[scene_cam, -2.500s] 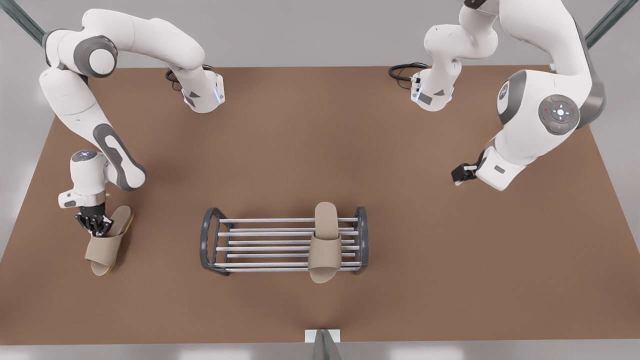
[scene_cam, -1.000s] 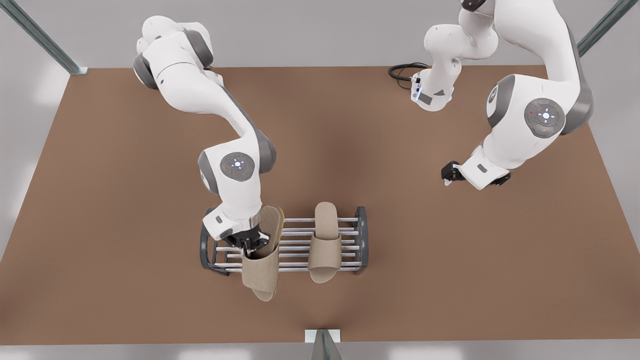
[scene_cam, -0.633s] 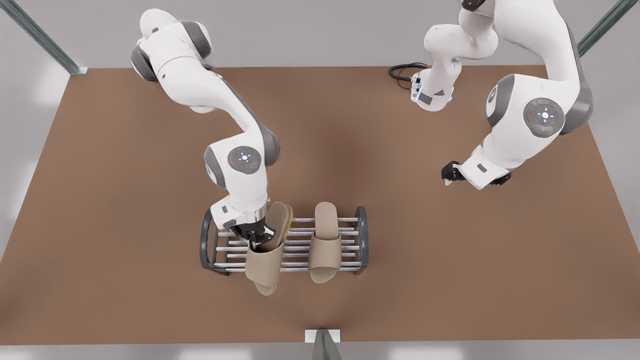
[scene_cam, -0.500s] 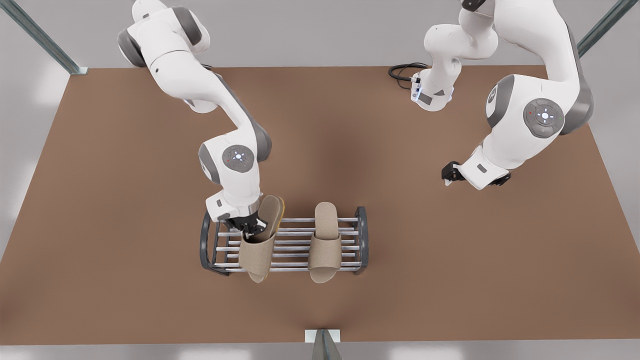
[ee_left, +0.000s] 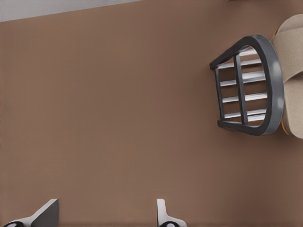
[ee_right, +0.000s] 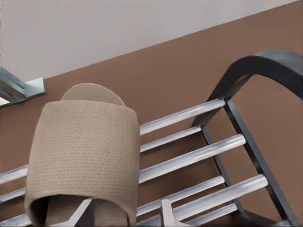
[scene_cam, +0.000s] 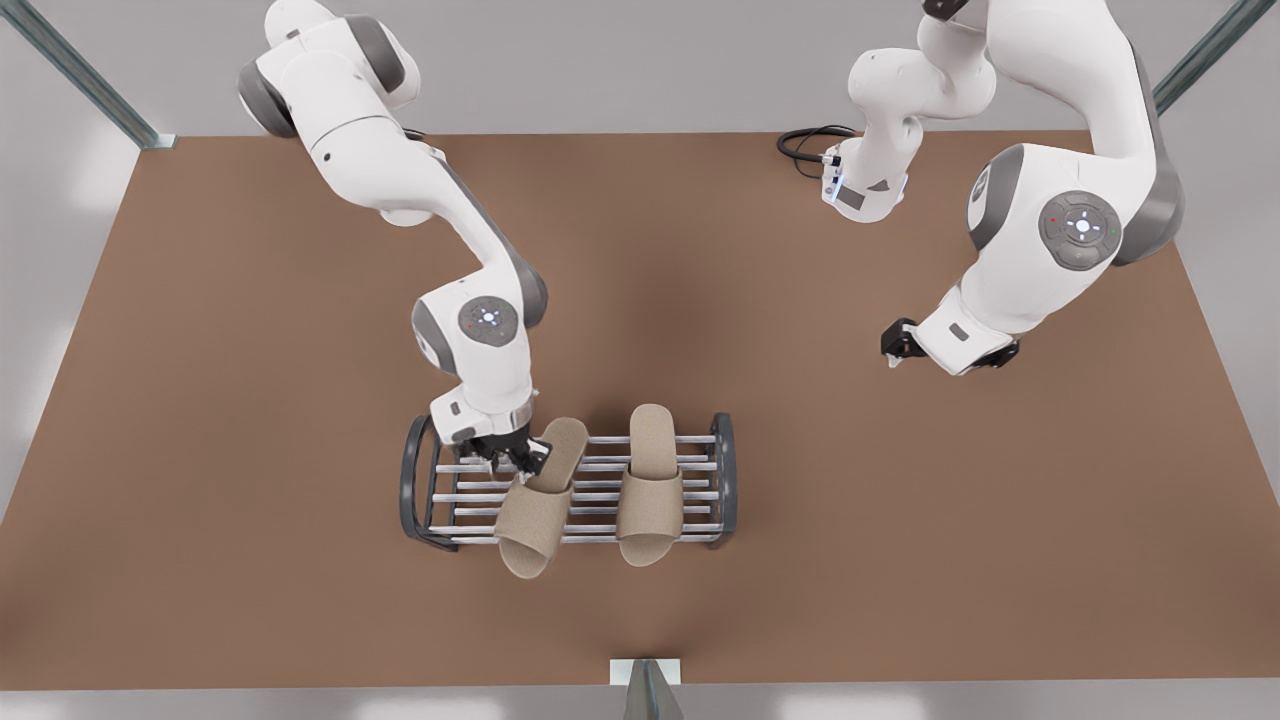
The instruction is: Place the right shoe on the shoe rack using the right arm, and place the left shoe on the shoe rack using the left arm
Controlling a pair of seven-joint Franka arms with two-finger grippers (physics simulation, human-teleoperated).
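Rack (scene_cam: 415,490) bars bare beside end frame, slippers (scene_cam: 648,480) crowding the rest

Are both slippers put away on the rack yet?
Nearly. Done: the left shoe lies straight across the shoe rack. In hand: the right shoe lies askew on its bars, with the right end effector at its heel end; whether it grips is unclear. Left: release and back off. The left end effector waits open over the table.
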